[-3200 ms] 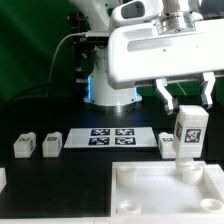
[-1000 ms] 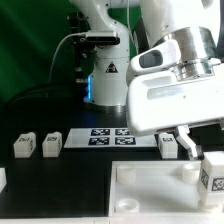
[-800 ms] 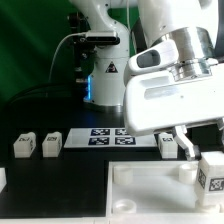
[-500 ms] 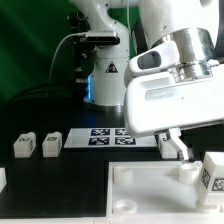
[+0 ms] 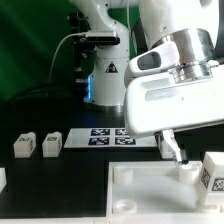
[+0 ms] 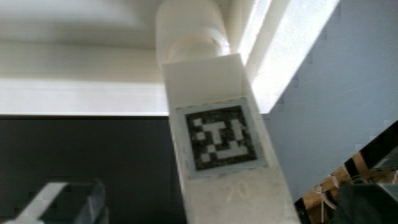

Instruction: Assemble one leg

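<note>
Leg (image 5: pixel 212 171) stands at the exterior view's right edge, over the near right corner of the white panel (image 5: pixel 150 190), leaning slightly with its tag face toward the camera. Whether it sits in a socket cannot be told. Gripper (image 5: pixel 203 160): one finger (image 5: pixel 176 149) is visible, clear of the leg with a dark gap between them, and the other is out of frame. The jaws read as parted, gripping nothing. In the wrist view the leg (image 6: pixel 219 140) fills the centre. Two spare legs (image 5: pixel 23 146) (image 5: pixel 50 143) sit far left on the black table (image 5: pixel 60 185). The marker board (image 5: pixel 105 137) lies to their right.
</note>
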`<state>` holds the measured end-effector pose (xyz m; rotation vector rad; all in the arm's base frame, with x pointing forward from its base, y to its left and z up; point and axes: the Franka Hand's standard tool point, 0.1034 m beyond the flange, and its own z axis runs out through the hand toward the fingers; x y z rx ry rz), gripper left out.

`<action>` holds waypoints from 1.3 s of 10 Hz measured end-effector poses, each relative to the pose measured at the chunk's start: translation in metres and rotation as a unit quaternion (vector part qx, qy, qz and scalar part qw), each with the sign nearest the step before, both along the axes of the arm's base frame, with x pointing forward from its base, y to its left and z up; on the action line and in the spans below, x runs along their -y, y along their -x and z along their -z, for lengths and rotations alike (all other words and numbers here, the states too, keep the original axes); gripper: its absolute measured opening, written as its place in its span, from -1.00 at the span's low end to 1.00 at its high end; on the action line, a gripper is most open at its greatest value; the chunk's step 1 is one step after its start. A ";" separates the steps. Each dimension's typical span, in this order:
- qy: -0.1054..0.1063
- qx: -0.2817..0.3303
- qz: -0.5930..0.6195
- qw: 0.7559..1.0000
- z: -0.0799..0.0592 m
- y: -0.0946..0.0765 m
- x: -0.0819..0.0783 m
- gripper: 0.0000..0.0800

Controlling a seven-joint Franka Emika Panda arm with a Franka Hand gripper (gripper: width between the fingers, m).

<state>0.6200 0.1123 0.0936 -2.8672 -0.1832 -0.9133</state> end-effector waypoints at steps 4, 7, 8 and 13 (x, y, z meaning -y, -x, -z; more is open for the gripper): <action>0.000 0.000 0.000 1.000 0.000 0.000 0.000 0.62; -0.028 -0.092 0.042 0.994 -0.002 -0.003 -0.021 0.62; -0.023 -0.149 0.039 0.988 0.008 0.003 -0.018 0.62; -0.028 -0.343 0.014 0.939 0.010 -0.003 -0.001 0.62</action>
